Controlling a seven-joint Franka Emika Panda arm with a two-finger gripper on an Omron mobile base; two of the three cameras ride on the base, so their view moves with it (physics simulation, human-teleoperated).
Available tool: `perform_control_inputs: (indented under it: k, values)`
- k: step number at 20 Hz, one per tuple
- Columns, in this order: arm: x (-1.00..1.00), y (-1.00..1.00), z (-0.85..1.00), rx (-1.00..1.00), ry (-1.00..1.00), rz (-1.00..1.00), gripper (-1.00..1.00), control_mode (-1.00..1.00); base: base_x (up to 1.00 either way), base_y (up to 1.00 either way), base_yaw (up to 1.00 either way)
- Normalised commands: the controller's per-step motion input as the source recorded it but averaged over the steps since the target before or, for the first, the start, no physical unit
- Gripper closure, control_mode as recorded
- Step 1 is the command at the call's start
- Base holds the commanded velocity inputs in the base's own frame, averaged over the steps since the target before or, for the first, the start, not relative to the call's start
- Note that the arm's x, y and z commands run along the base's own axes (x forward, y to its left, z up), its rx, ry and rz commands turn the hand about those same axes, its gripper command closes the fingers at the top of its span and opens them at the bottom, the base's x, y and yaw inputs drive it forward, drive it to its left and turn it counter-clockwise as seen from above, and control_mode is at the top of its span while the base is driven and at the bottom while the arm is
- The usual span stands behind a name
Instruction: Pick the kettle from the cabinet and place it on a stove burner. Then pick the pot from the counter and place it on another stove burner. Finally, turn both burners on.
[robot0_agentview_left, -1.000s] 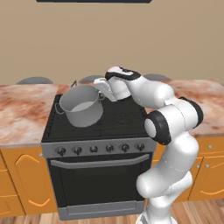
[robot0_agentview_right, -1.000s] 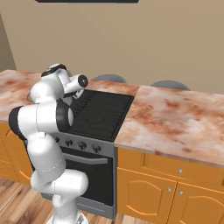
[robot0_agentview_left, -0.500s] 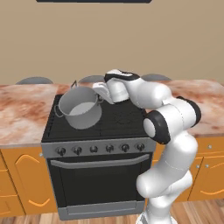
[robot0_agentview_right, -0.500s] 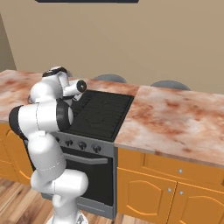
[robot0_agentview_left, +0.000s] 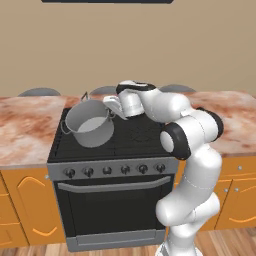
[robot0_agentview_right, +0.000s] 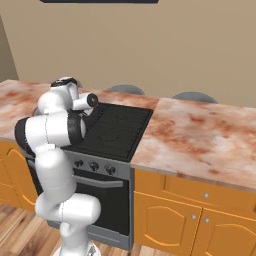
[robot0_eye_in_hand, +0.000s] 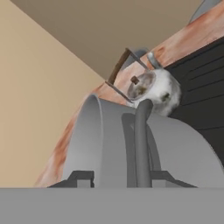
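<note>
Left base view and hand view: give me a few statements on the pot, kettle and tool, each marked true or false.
1. The pot is over the black range. True.
2. The tool is at the pot's side handle. True.
3. The kettle is inside the pot. False: it stands beyond the pot, at the range's back.
4. The pot is on the marbled counter. False: it is over the range's left side.

Two rear base views flanking the arm, sharing the stove (robot0_agentview_left: 100, 145); hand view close against the pot (robot0_eye_in_hand: 131, 148).
</note>
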Motion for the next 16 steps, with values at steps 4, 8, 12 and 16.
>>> perform_control_inputs:
  k: [4, 8, 12, 16]
  values:
    - [0.27, 0.14, -0.03, 0.0, 0.0, 0.0, 1.0, -1.0, 0.0, 0.0, 0.0]
    - [0.21, 0.15, -0.1, 0.0, 0.01, 0.0, 1.0, -1.0, 0.0, 0.0, 0.0]
    - [0.13, 0.14, -0.14, 0.0, 0.0, 0.0, 1.0, -1.0, 0.0, 0.0, 0.0]
    - [0.09, 0.16, -0.14, 0.0, 0.0, 0.0, 1.0, -1.0, 0.0, 0.0, 0.0]
